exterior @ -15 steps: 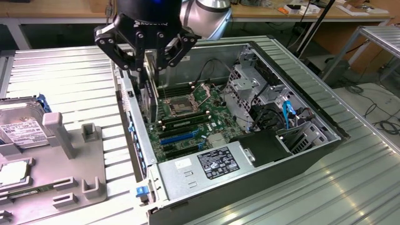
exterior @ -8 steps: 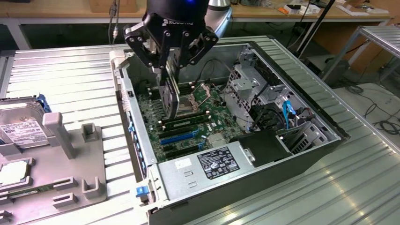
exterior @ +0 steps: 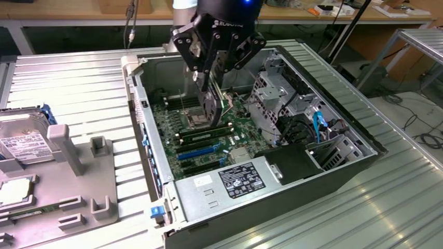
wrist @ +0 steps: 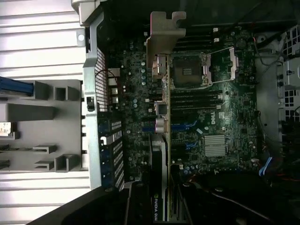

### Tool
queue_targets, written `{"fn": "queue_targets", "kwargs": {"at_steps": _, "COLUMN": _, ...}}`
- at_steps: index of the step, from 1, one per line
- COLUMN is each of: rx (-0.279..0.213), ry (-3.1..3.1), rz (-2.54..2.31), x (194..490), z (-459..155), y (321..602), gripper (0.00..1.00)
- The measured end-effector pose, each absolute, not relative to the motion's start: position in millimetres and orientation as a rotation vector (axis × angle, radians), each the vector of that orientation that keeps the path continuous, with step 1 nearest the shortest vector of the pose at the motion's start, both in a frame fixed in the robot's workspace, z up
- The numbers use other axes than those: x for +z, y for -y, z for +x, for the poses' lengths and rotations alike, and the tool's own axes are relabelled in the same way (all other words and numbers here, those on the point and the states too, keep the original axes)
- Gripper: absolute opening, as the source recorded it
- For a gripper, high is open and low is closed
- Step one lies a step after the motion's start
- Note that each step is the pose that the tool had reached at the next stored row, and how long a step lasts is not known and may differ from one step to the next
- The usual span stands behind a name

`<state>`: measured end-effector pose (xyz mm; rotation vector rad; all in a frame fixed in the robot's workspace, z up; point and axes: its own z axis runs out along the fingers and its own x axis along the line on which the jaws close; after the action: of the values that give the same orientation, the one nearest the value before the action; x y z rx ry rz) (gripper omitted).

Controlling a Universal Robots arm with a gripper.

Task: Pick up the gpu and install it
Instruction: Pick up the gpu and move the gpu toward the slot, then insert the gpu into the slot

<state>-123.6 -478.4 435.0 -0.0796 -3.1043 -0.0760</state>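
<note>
The gpu point(exterior: 211, 101) hangs on edge above the open computer case point(exterior: 153, 155), its lower end just over the green motherboard point(exterior: 239, 136). My gripper point(exterior: 216, 72) is shut on its upper part, black fingers point(exterior: 196, 52) on both sides. In the wrist view the gpu point(wrist: 158, 150) appears edge-on, its silver bracket point(wrist: 162, 40) at the far end near the CPU socket point(wrist: 187, 70), with my gripper point(wrist: 159, 204) clamped on the labelled end. Blue expansion slots point(exterior: 197, 152) lie on the board nearer the power supply.
A silver power supply point(exterior: 232, 181) fills the case's near end, and a metal drive cage point(exterior: 273, 96) with cables stands at the exterior view's right. Memory sticks point(exterior: 204, 134) sit on the board. A grey fixture point(exterior: 69, 155) and a hard drive point(exterior: 21, 142) lie outside the case.
</note>
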Motion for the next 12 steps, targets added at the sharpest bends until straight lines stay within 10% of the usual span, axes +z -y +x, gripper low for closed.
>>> {"fn": "queue_targets", "kwargs": {"at_steps": 12, "rx": -0.076, "ry": 3.097, "rz": -0.08, "x": 435.0, "z": -86.4, "y": 478.4, "gripper": 0.27}}
